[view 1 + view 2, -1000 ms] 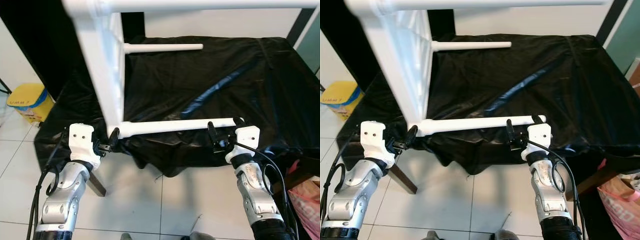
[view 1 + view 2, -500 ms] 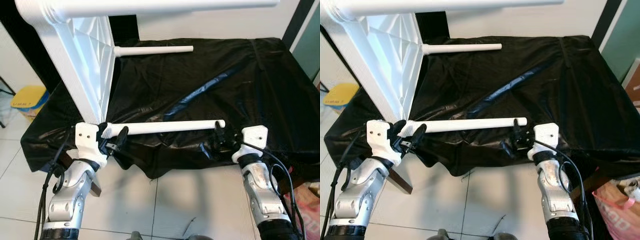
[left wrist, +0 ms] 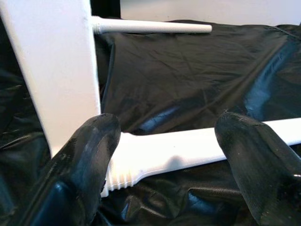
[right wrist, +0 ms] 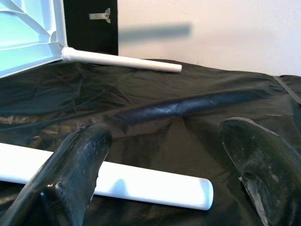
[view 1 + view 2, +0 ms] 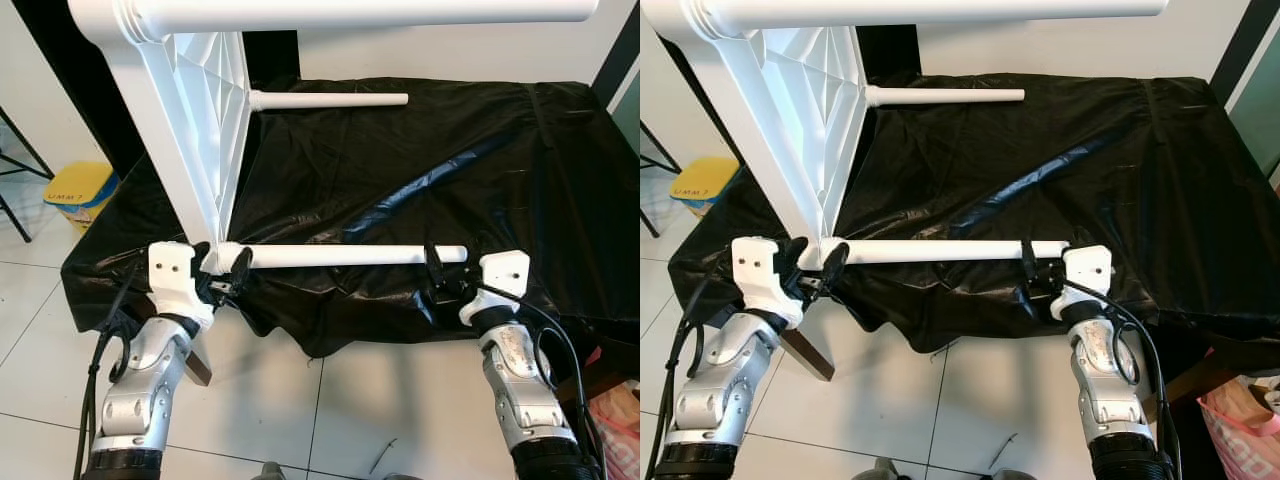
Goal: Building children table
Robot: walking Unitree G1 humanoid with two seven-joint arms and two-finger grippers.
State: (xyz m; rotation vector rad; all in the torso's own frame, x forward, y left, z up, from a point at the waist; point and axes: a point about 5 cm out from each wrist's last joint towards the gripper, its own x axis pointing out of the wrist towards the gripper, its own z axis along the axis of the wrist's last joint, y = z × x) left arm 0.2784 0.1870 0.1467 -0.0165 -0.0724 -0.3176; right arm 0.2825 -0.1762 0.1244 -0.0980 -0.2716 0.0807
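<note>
A white children's table lies on its side on a black-draped table [image 5: 480, 130]. Its tabletop panel [image 5: 195, 130] stands on edge at the left and its legs point right. The near lower leg [image 5: 340, 256] runs level along the cloth's front edge. My left gripper [image 5: 225, 272] is open at that leg's threaded base, one finger on each side; the left wrist view has the leg [image 3: 188, 148] just beyond the gripper [image 3: 167, 125]. At the leg's free end [image 4: 197, 190] my right gripper [image 5: 440, 272] is open. The far leg [image 5: 330, 99] and top leg [image 5: 360, 12] stick out behind and above.
A yellow bin [image 5: 82, 190] stands on the tiled floor at the left. A wooden leg [image 5: 197, 365] of the draped table shows beside my left arm. A pink bag [image 5: 620, 405] sits at the lower right. A pale wall rises behind the table.
The camera has shifted. The near leg, tilted up to the right a second ago, now lies level. My left gripper has closed in on the leg's base; the right stays at its free end.
</note>
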